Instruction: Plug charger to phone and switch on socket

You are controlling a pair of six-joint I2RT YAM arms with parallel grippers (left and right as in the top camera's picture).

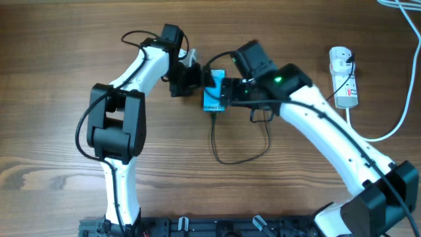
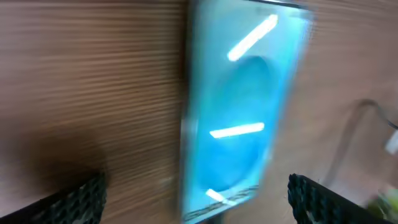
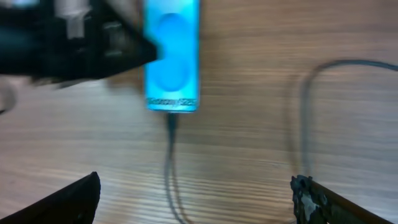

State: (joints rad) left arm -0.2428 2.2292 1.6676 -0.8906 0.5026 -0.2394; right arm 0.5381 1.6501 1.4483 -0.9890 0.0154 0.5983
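Observation:
The phone (image 1: 214, 99) lies flat mid-table, its cyan screen up. In the left wrist view the phone (image 2: 239, 112) fills the middle, blurred. The charger (image 1: 227, 158) is a thin black cable looping on the wood, and its tip meets the phone's near end (image 3: 171, 121). My left gripper (image 1: 192, 79) stands open just left of the phone, its fingers (image 2: 74, 202) wide apart and touching nothing. On the phone's right side, my right gripper (image 1: 230, 89) is open too, with only the cable (image 3: 169, 168) on the table between its fingers (image 3: 323, 199). The socket (image 1: 343, 79) lies at the far right.
A thick white cord (image 1: 402, 99) curves from the socket along the right edge and off the top corner. The left arm's dark gripper body (image 3: 74, 50) shows beside the phone in the right wrist view. Bare wooden tabletop (image 1: 59, 66) surrounds everything.

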